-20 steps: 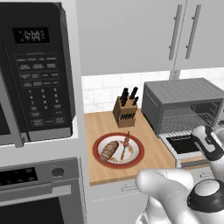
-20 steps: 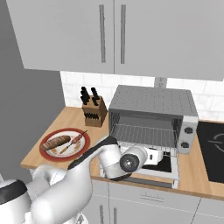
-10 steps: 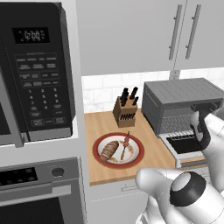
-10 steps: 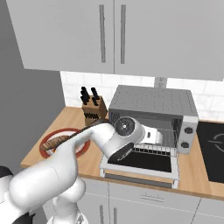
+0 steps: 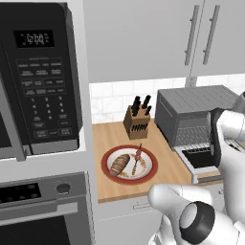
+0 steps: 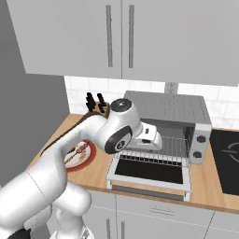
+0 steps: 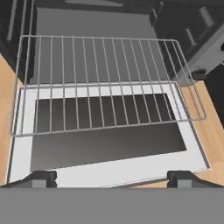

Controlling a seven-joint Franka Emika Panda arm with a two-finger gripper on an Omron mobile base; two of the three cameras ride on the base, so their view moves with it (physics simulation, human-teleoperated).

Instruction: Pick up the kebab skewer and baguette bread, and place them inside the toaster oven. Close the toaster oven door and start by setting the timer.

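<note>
Pincer (image 7: 109,177) risen, plate (image 5: 149,154) holding skewer (image 5: 138,159), baguette (image 5: 119,164)

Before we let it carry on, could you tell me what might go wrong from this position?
1. The open pincer is above the lowered toaster oven door and pulled-out wire rack; descending could strike them.
2. The kebab skewer and baguette bread lie close on the plate; grasping one may nudge the other.

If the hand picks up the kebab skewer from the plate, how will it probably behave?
The kebab skewer looks thin and stiff, so probably light. Gripped at one end, it may tilt. Its chunks might slip, and it could roll against the bread on the plate.
</note>
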